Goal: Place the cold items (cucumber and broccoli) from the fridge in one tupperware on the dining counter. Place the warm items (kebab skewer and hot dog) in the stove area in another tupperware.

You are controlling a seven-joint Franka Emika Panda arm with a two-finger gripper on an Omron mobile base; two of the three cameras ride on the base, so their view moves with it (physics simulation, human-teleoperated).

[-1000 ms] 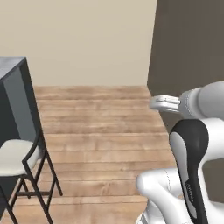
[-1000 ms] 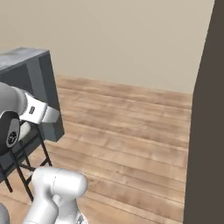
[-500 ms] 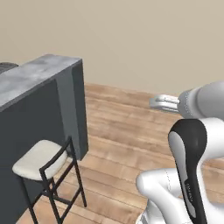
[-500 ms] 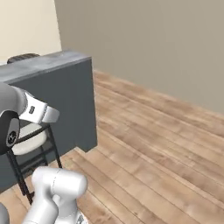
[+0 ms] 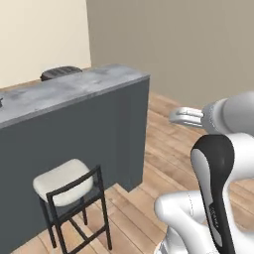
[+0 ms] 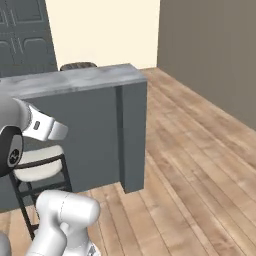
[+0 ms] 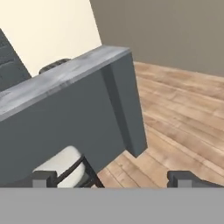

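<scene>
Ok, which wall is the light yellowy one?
The cream wall behind the far end of the grey counter is the light one. The other wall, running along the open wooden floor, is a dull grey-brown.

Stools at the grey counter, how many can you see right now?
1. The stool, with a cream seat and black frame, stands on the wood floor tucked against the near side of the grey counter. More may be hidden further along the counter, out of frame.
</scene>
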